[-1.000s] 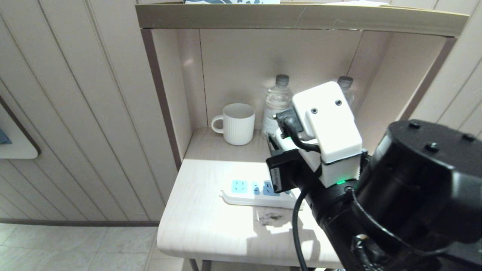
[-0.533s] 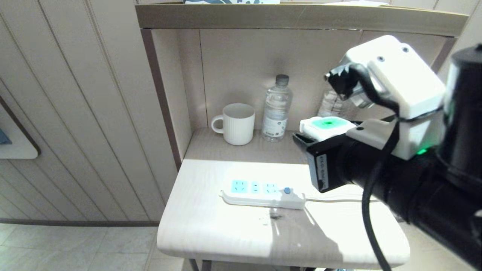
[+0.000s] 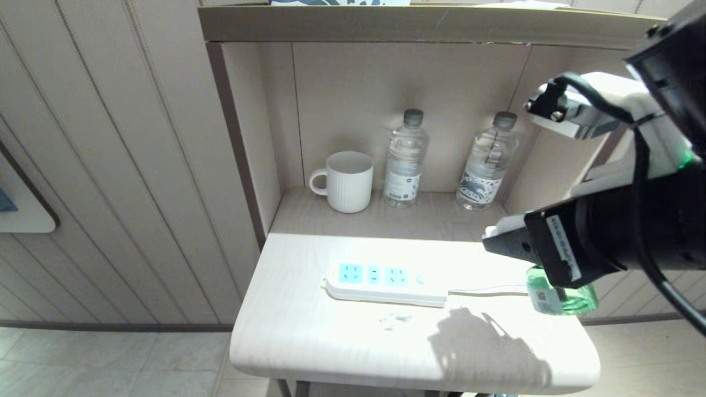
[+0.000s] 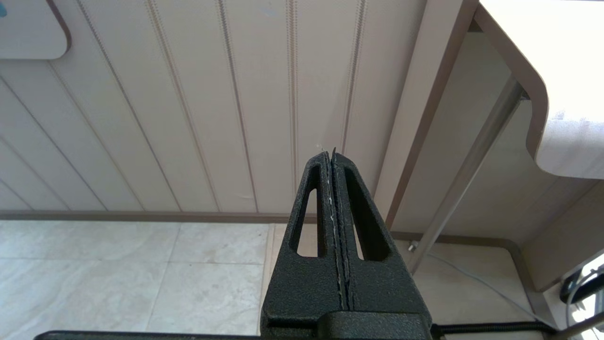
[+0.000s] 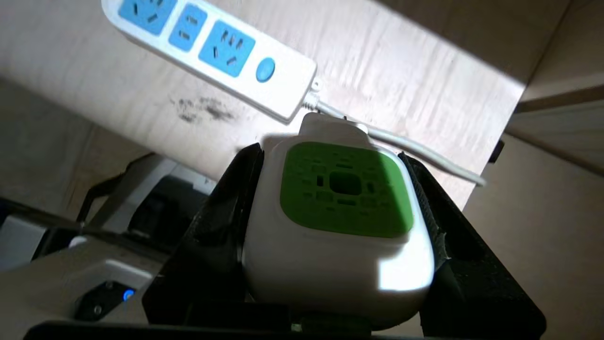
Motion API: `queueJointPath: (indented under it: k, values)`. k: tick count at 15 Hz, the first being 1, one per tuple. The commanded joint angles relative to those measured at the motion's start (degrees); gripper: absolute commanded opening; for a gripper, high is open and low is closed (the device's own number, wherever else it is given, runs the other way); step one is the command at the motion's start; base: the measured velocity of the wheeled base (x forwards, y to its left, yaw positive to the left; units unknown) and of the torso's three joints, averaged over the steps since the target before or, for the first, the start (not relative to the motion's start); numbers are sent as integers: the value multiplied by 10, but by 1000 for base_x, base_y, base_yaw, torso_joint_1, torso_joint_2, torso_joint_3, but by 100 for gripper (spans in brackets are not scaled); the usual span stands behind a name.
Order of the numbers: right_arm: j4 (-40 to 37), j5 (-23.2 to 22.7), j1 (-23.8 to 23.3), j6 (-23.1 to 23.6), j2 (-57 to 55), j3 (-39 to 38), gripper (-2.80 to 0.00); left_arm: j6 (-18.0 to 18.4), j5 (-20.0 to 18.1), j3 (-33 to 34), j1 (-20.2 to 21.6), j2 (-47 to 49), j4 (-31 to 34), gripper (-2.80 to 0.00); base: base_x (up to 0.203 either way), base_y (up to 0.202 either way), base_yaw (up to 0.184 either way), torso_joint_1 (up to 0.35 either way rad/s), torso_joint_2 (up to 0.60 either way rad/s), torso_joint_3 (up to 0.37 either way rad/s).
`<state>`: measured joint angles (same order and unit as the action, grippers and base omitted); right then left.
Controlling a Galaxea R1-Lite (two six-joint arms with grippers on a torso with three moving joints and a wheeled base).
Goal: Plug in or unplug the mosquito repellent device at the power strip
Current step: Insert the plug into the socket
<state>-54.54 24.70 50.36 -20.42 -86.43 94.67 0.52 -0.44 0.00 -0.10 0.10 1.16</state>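
Well off to the left of the right tool (image 3: 510, 242), below desk height, the left tool (image 4: 332, 189) hangs parked over the floor tiles with its jaws pressed together on nothing. On the desk (image 3: 309, 342), the power strip (image 3: 383, 282) lies flat with its 3 blue socket faces all bare, out to the left of the right tool and apart from it; its thin cord (image 3: 485, 289) trails toward the tool. A second ago the right arm loomed over the strip and hid part of it; now it has swung away to the right edge of the desk, so the whole strip shows. The right tool's jaws stand partly apart, clamped on the white sides of the mosquito repellent device (image 5: 337, 222), whose green top faces the wrist camera while its green bottle hangs beneath the tool, at the desk's right edge. To my eye that means the unplugging is done, or else the device is being lined up afresh; the pictures do not settle which. As for containers, on the shelf behind and to the left of the tool stand a white mug (image 3: 345, 182), whose inside I cannot see, and 2 clear water bottles (image 3: 405, 160), both capped with water in them.
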Motion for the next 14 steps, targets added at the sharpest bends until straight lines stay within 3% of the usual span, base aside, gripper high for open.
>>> queueJointPath:
  k: [1, 14]
  values:
    - [-44, -27, -16, -5, -27, 26, -280, 0, 0, 0, 0, 1, 0, -280, 0, 0, 0, 0, 0, 0]
    - [-46, -69, -3, -4, -28, 10, -280, 0, 0, 0, 0, 0, 0, -280, 0, 0, 0, 0, 0, 0]
